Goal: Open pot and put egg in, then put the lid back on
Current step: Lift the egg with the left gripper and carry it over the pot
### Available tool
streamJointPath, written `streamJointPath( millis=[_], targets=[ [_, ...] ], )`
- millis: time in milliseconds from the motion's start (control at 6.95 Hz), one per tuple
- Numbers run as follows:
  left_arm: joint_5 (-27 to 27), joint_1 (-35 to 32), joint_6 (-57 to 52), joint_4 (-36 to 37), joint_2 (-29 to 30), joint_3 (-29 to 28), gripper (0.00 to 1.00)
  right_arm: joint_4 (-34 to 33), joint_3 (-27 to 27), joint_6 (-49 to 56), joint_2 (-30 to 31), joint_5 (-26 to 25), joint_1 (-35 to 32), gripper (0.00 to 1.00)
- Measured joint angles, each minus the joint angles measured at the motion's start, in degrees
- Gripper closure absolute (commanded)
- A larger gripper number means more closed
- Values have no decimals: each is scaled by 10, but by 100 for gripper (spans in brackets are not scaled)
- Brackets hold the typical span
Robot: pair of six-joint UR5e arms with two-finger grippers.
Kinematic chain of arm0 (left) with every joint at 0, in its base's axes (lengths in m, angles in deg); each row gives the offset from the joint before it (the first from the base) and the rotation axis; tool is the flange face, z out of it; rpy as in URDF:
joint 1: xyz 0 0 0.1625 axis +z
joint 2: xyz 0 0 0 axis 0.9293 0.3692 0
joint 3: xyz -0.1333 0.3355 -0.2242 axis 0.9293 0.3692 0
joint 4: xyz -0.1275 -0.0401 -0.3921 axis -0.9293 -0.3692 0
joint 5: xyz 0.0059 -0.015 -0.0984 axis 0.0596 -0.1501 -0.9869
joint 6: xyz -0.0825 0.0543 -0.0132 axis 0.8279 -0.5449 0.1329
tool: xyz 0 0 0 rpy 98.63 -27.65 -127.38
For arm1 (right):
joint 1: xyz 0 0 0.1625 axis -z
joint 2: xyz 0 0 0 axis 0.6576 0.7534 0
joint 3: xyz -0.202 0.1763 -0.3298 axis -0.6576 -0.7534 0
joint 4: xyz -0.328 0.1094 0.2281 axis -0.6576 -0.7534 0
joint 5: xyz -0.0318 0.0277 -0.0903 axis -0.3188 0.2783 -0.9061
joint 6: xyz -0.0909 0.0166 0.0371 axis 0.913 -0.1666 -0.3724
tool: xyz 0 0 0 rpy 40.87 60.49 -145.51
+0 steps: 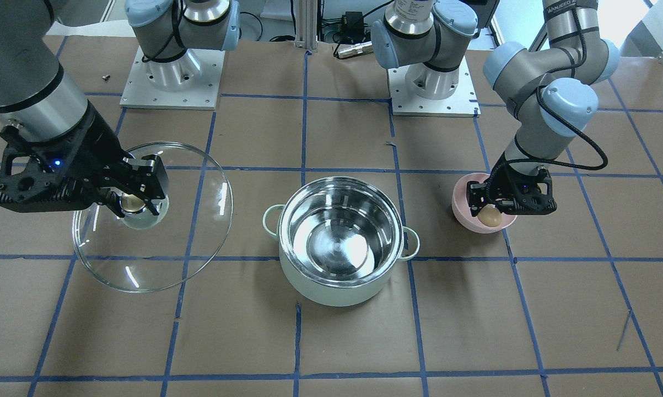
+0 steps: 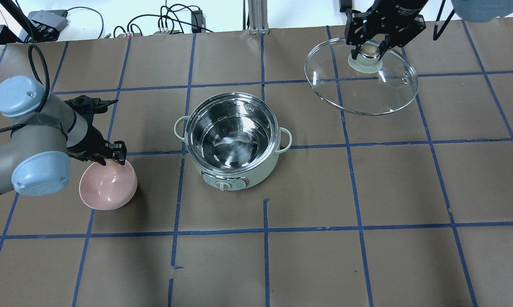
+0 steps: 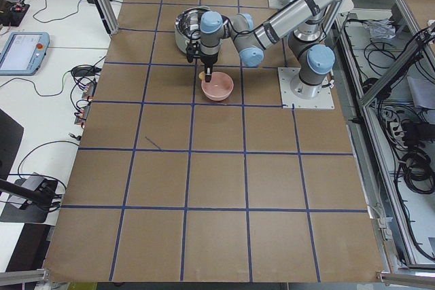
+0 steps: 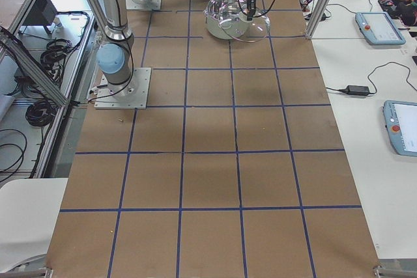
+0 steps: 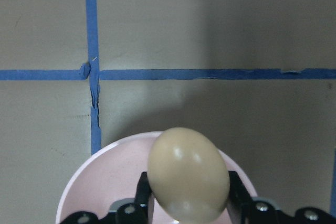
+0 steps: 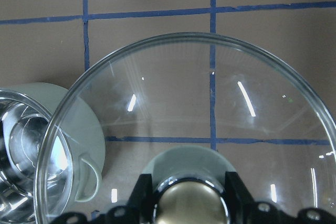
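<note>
Left end effector [image 1: 489,213] partly hides egg [image 5: 188,174].

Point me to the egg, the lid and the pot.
egg [image 5: 188,174]: left wrist view, middle of the shell.
lid [image 2: 367,91]: overhead view, clear glass dome, off centre.
pot [image 1: 337,292]: front-facing view, mint outer wall.

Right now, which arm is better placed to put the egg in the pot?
The left. The left gripper grips the egg at the pink bowl, beside the open pot; the right gripper is busy holding the lid.
</note>
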State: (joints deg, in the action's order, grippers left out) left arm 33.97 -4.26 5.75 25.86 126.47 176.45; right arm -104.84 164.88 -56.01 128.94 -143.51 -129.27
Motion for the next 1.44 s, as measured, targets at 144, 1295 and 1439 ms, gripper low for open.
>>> streamJointPath(
  millis=[144, 1295, 1439],
  targets=[
    [1, -7, 8, -20, -4, -11, 98, 0, 0, 1, 0, -1, 0, 77],
    [-31, -208, 256, -38, 48, -160, 96, 0, 4, 3, 0, 0, 0, 77],
    [-32, -224, 268, -38, 61, -162, 93, 0, 4, 3, 0, 0, 0, 77]
  ],
)
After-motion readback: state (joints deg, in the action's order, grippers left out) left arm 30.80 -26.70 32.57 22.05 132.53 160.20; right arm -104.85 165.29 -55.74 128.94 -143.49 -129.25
